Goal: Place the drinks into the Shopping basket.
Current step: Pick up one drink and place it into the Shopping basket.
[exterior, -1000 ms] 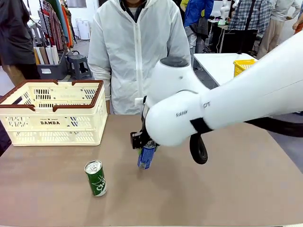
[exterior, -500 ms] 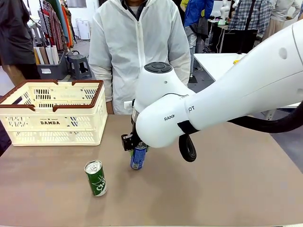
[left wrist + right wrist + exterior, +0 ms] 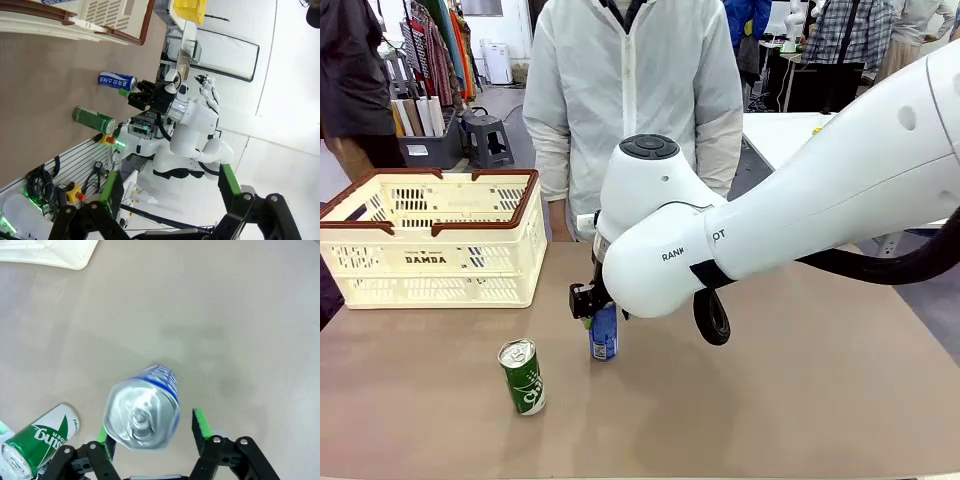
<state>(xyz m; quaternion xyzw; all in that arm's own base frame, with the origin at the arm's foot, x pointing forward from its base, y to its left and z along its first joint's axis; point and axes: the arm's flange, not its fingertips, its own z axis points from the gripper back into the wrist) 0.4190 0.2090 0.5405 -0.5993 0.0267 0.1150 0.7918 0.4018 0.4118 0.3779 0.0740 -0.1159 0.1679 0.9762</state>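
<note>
Blue can (image 3: 603,335) loose within right pincer (image 3: 151,429)

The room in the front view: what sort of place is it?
Probably a robot lab staging a shopping chore: a white robot arm over a table with a blue can, a green can and a basket, and a person in a white coat opposite.

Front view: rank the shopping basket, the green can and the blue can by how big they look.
1. Shopping basket: by far the largest.
2 and 3. Green can and blue can: about alike. The blue can stands farther back and the right claw hides its top, so I won't rank them.
</note>
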